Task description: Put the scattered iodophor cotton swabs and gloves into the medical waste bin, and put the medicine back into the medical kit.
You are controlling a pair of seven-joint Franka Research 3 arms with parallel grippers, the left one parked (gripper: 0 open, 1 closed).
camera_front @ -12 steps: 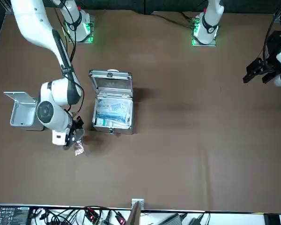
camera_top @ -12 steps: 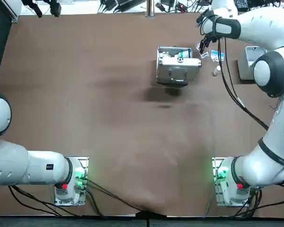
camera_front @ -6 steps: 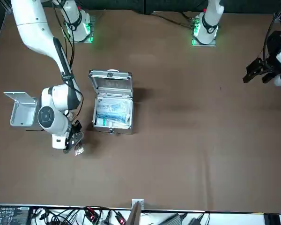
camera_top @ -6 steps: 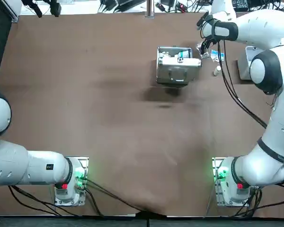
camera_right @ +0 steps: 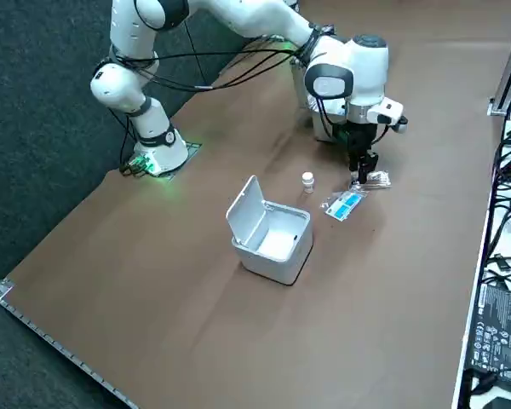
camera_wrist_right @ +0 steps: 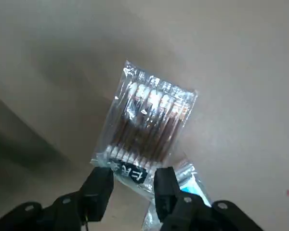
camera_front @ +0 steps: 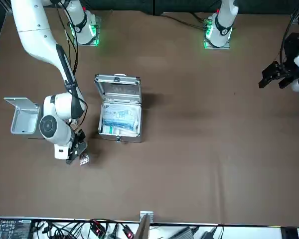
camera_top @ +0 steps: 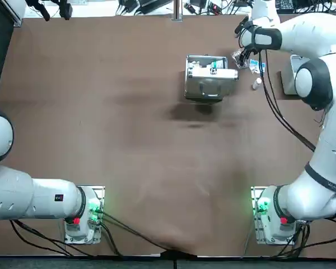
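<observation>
Brown tabletop (camera_top: 129,112), mostly bare, with everything bunched at the far end near the open medical kit (camera_top: 210,78). The swab packet (camera_wrist_right: 149,120) lies flat at roughly 2 o'clock from the kit in the top view. The right gripper (camera_wrist_right: 132,185) is parked right over its label end, with a narrow gap between the fingers and nothing pinched yet as far as I can tell.

My worry is that it's only lined up on the very edge of crinkly film. If it closes there, the packet could slide out or swing down and drop short of the waste bin (camera_right: 272,234). The blue-labelled packet (camera_right: 344,205) (gloves, I'd guess) also sits just beside one finger, so a low close could snag it too. The small white bottle (camera_right: 307,180) stands near, but clear of the grab.

Pose-wise, the arm is stretched well out across the table, with the wrist pointing straight down.
</observation>
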